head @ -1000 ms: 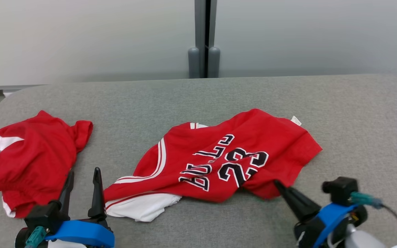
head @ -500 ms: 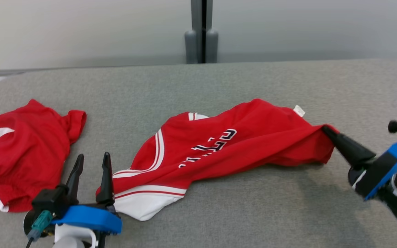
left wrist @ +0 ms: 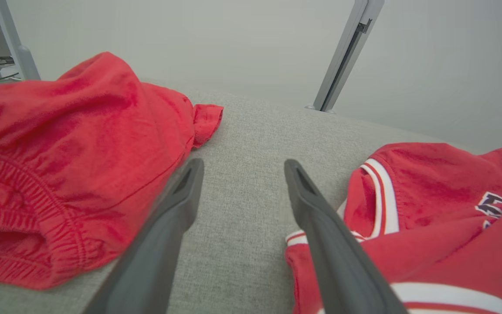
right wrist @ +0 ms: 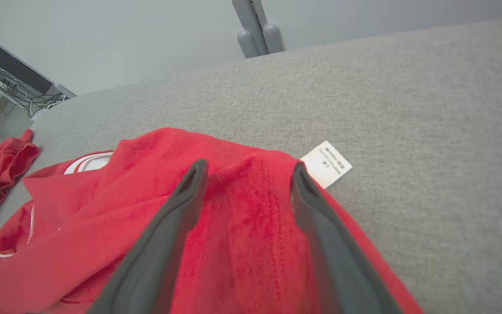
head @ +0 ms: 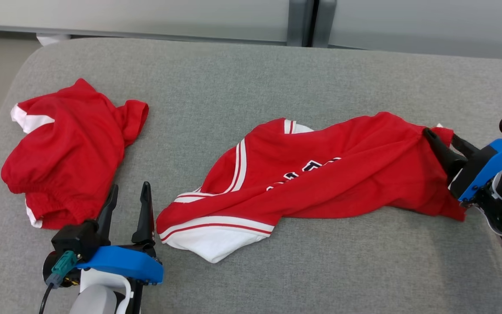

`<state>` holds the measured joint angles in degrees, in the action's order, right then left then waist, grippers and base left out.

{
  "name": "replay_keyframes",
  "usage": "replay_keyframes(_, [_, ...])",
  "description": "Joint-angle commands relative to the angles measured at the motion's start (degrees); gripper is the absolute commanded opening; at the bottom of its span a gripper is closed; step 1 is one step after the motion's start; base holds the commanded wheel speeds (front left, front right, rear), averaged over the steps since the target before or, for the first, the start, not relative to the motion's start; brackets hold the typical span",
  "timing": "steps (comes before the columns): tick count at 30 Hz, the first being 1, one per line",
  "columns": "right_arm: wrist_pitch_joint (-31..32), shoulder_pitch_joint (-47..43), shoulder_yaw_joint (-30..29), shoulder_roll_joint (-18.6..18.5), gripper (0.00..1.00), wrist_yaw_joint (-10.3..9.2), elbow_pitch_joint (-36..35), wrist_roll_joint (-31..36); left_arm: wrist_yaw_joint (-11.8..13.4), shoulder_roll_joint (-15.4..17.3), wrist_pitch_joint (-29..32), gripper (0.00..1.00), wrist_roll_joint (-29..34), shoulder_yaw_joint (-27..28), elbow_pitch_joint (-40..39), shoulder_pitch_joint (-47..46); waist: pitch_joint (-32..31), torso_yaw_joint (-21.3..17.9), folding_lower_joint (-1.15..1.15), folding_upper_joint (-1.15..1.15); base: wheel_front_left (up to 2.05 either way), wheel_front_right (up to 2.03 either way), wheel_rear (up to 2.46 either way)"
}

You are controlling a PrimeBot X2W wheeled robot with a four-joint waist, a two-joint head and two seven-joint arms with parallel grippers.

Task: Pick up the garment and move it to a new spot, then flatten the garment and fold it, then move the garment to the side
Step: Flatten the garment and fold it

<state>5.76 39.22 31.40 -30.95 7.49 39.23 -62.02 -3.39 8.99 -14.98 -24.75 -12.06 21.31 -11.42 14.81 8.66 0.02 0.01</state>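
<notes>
One jersey (head: 342, 174) on grey cushion (head: 233, 78) | left jaws wide, empty | right jaws parted astride its hem

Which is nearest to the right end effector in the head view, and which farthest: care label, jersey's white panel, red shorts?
1. Care label: beside the right end effector.
2. Jersey's white panel: front middle.
3. Red shorts: far left.

Crumpled red shorts (head: 66, 148) with white trim and an elastic waistband lie at nine o'clock on the grey fabric surface (head: 251, 74). A grey post (head: 299, 22) stands beyond its far edge at twelve o'clock.
</notes>
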Motion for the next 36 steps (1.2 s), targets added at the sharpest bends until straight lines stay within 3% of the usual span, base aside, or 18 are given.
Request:
replay_keyframes(1, [-2.1,0.2,0.6,-0.3,1.0,0.01,0.5,0.2,-0.2,-0.1,-0.3,1.0,0.3,0.5,0.2,-0.3,-1.6,-1.6,-0.02,-0.01,0.0,0.0,0.0])
replay_keyframes(7, [-11.4,-2.8,2.6,-0.6,1.0,0.01,1.3,1.0,-1.0,0.1,-0.3,1.0,1.1,1.5,0.5,1.1,-5.0,-6.6,-0.02,-0.01,0.0,0.0,0.0])
replay_keyframes(13, [-20.2,-7.4,1.8,2.0,1.0,0.01,-0.5,3.2,-1.1,-0.2,-0.3,1.0,1.7,2.2,0.1,2.1,-6.6,-10.2,-0.02,-0.01,0.0,0.0,0.0])
replay_keyframes(19, [-21.0,-11.0,0.0,7.2,1.0,0.01,-1.0,8.8,-1.6,0.1,-0.3,1.0,2.2,2.0,0.4,1.5,-6.3,-10.9,-0.02,-0.01,0.0,0.0,0.0])
replay_keyframes(30, [-17.6,-4.5,2.6,11.9,1.0,0.01,11.1,12.5,-2.0,-0.1,-0.3,1.0,2.2,1.5,1.6,0.3,-4.6,-7.0,-0.02,-0.01,0.0,0.0,0.0])
replay_keyframes(34, [-15.2,-2.7,3.0,12.5,0.78,0.01,14.9,11.9,-2.1,-0.3,-0.3,1.0,2.3,1.6,2.0,0.4,-4.7,-6.0,-0.02,-0.01,0.0,0.0,0.0])
replay_keyframes(35, [-14.9,-2.6,3.2,12.7,0.7,0.01,15.5,11.8,-2.1,-0.3,-0.3,1.0,2.3,1.6,2.0,0.4,-4.8,-5.9,-0.02,-0.01,0.0,0.0,0.0])
replay_keyframes(36, [-14.8,-2.5,3.4,12.9,0.49,0.01,16.1,11.8,-2.1,-0.3,-0.3,1.0,2.3,1.7,2.1,0.4,-4.8,-5.8,-0.02,-0.01,0.0,0.0,0.0])
